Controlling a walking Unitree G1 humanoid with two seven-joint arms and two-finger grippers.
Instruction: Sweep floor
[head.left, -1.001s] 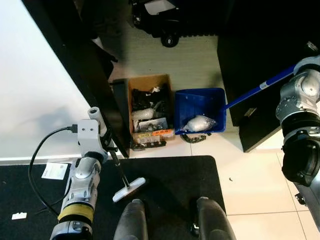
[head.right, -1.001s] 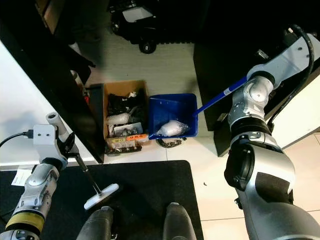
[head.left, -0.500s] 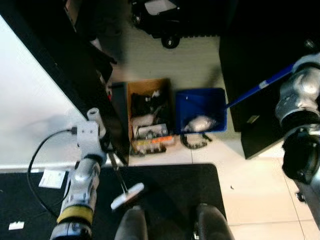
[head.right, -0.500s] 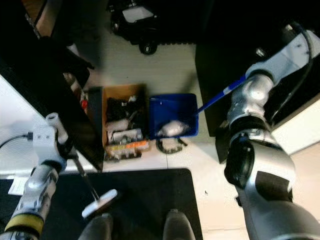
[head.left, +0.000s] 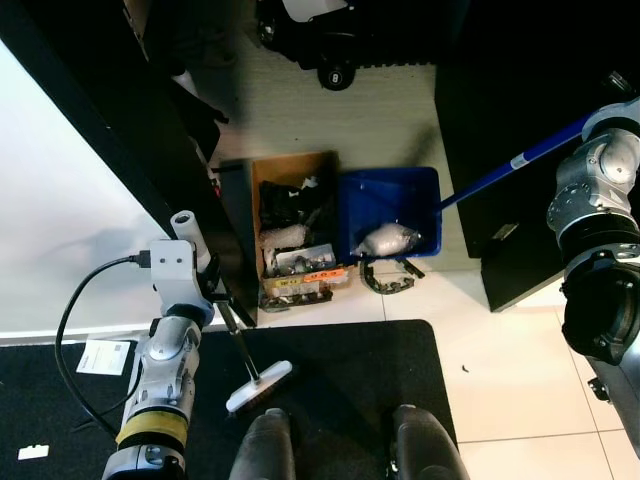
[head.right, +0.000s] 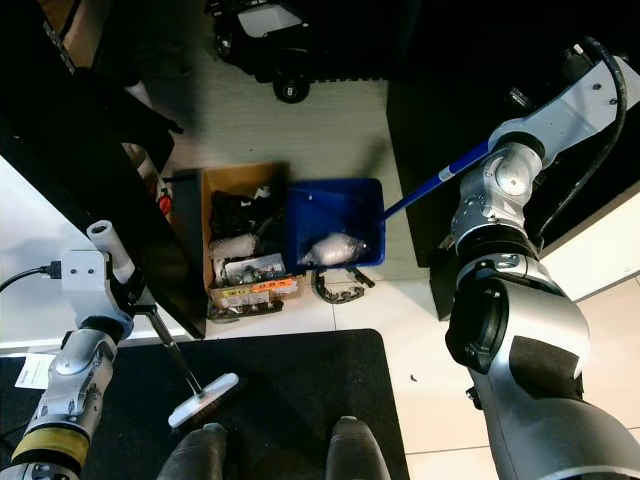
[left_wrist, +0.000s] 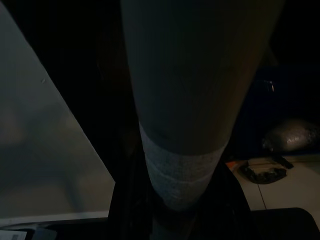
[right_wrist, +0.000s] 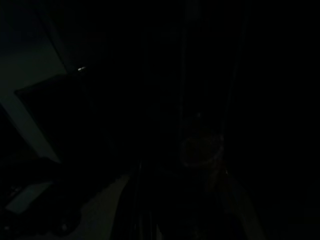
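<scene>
Left eye view shows the robot standing on a black mat (head.left: 350, 380) with a tool in each arm. The left gripper (head.left: 215, 300) is closed on the thin dark stick of a small broom (head.left: 258, 385), and the broom's pale head rests on the mat just in front of the robot's feet (head.left: 340, 445). The right arm (head.left: 600, 200) is up at the right side, and a long blue handle (head.left: 510, 165) runs from it down to a blue dustpan (head.left: 390, 215) on the floor; whether the right gripper's fingers are squeezed on that handle cannot be told, because the hand is out of sight and the right wrist view is too dark. A crumpled clear bag (head.left: 385, 240) lies inside the dustpan. Just beside the dustpan stands a cardboard box (head.left: 293, 230) full of odds and ends, and some dark straps (head.left: 388, 280) lie on the tiles in front of them. One thing that could go wrong is that the dustpan tips and the bag falls back out, if the long handle is swung too fast. The broom head could also catch on the mat's edge. A black table leg (head.left: 235, 260) stands very near the left gripper, so the stick could knock it. Small white scraps (head.left: 108, 357) lie on the mat at the left, near a black cable (head.left: 75, 320), and the cable could snag the broom
</scene>
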